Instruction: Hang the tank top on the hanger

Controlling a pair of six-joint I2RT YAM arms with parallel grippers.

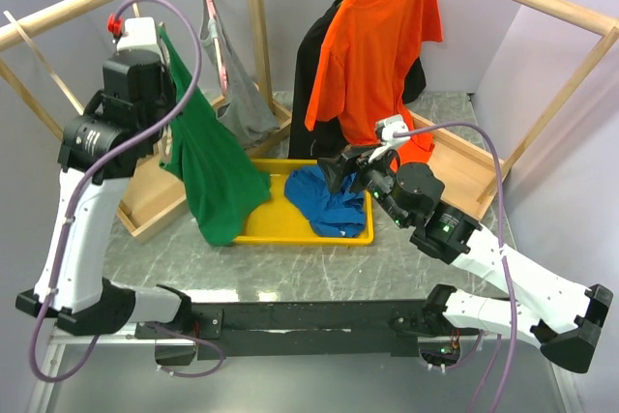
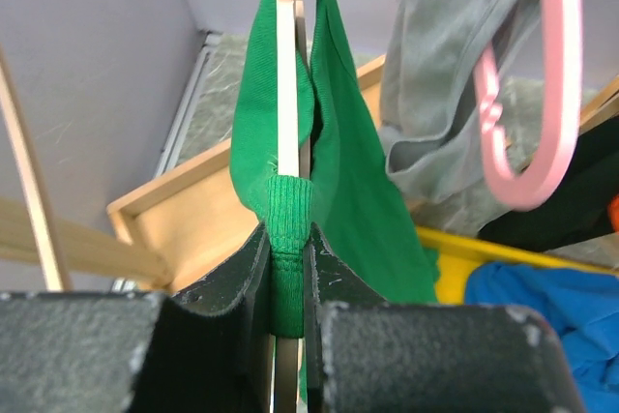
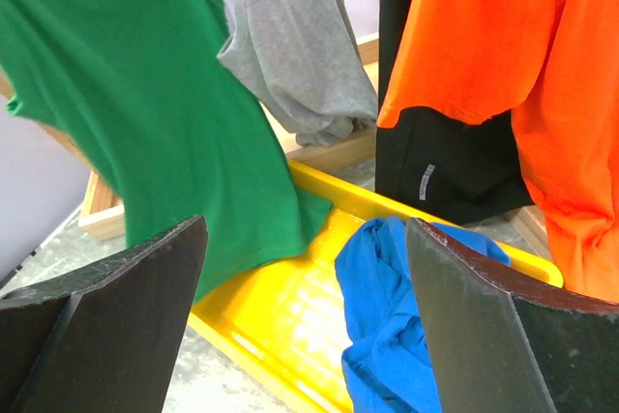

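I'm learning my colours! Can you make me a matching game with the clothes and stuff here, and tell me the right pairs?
Things:
1. top in the left fingers
2. T-shirt
3. tray
4. cloth in the tray

Colours:
A. orange
B. blue
C. green
D. yellow

Pairs: 1-C, 2-A, 3-D, 4-B

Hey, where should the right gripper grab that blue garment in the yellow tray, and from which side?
Probably pinch a raised fold on top of the blue garment, coming down from above. It lies bunched in the yellow tray, whose rim hinders a sideways approach. The right gripper is open near it.
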